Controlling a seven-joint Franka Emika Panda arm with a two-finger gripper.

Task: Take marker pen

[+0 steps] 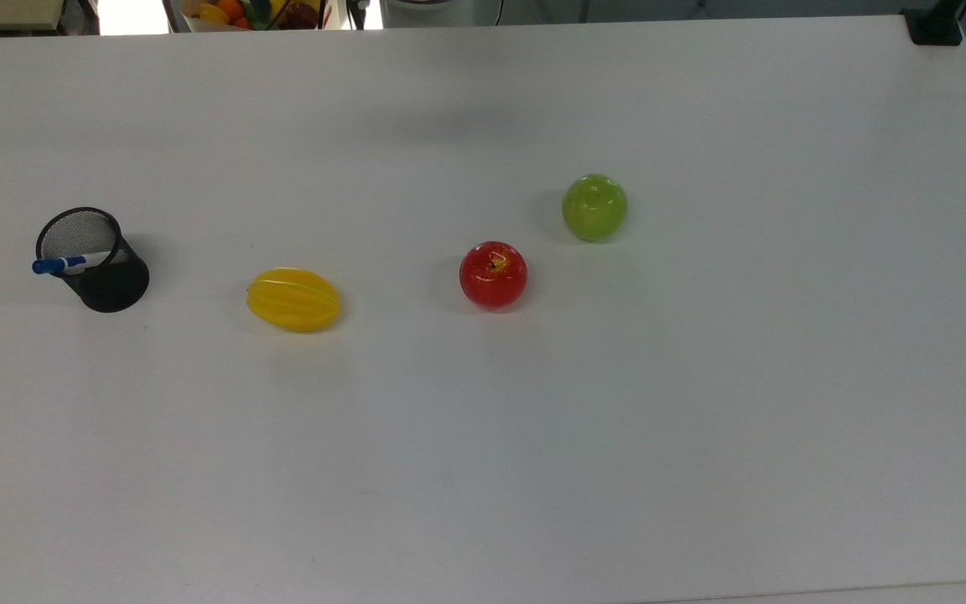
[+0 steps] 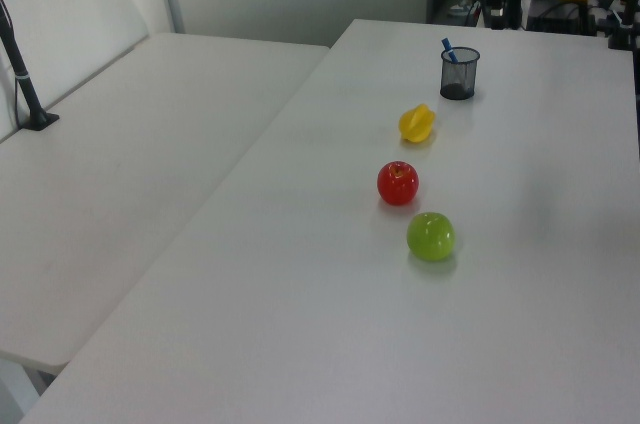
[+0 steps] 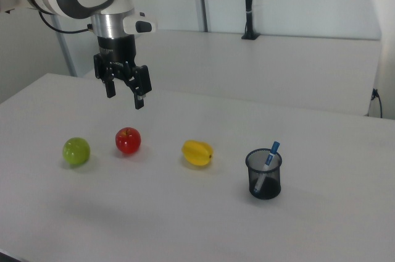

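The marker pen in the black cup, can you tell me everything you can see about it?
The marker pen is slim, with a white barrel and a blue cap. It stands tilted inside the black mesh pen cup, cap end up, leaning on the rim. In the right view its cap pokes above the rim and the barrel shows through the mesh, reaching down toward the bottom. It looks like smooth plastic. Nothing but the cup touches it. The cup stands on the white table, next to the yellow starfruit.
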